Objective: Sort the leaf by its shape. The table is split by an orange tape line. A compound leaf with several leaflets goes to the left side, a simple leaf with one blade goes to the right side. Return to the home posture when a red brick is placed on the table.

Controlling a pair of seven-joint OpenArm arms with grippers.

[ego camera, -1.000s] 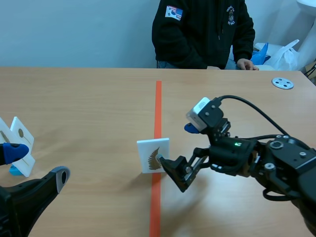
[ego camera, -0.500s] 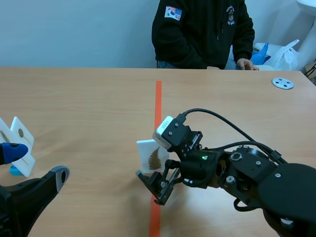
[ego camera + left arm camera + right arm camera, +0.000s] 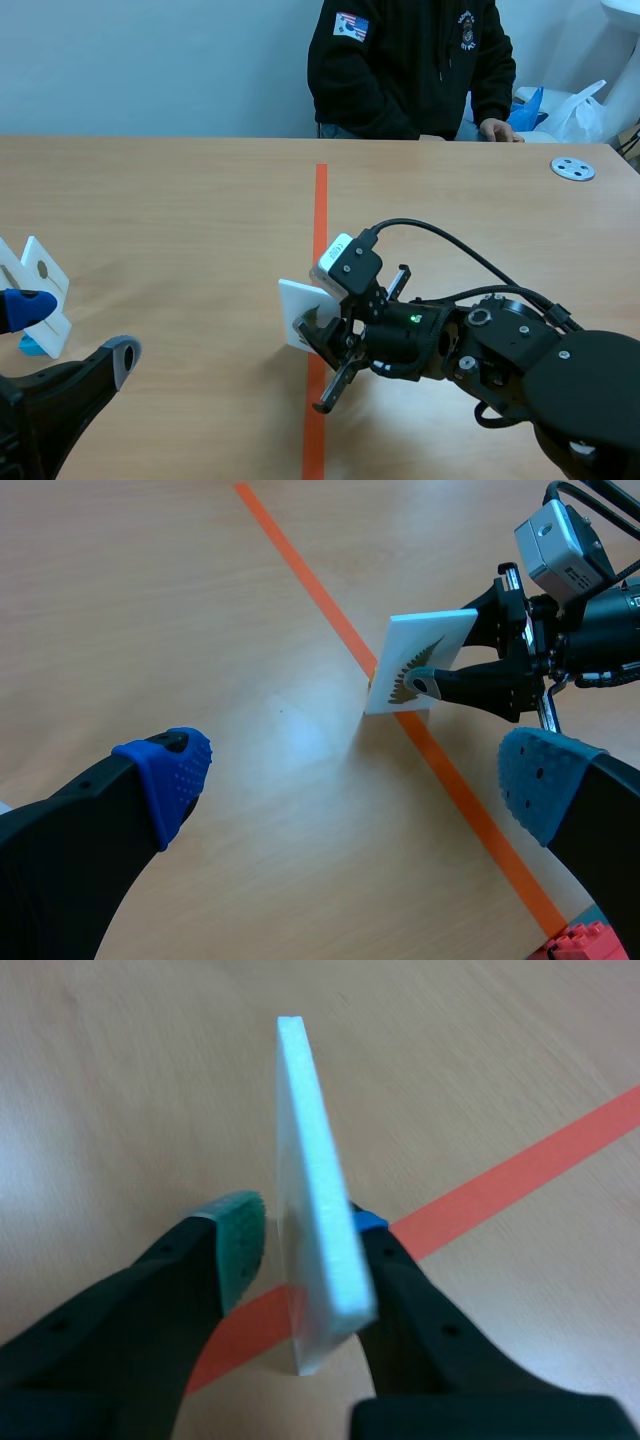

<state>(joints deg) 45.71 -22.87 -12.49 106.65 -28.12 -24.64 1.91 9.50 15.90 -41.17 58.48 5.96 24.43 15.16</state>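
The leaf card (image 3: 318, 1210) stands edge-on between the right gripper's (image 3: 325, 358) released fingers, its edge running toward 12 o'clock. The left gripper (image 3: 352, 775), also released, sits farther off at 8 o'clock.

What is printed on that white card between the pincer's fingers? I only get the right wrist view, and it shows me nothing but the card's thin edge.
Observer: The left wrist view shows the card face-on. It has a brown feathery leaf with many small leaflets along one stem.
Operator: Is there another arm somewhere?
Observer: Yes. The left pincer sits low at the robot's left, open and holding nothing.
Operator: Are there any other cards around?
Observer: One. A second card, also white, stands close beside that left pincer.
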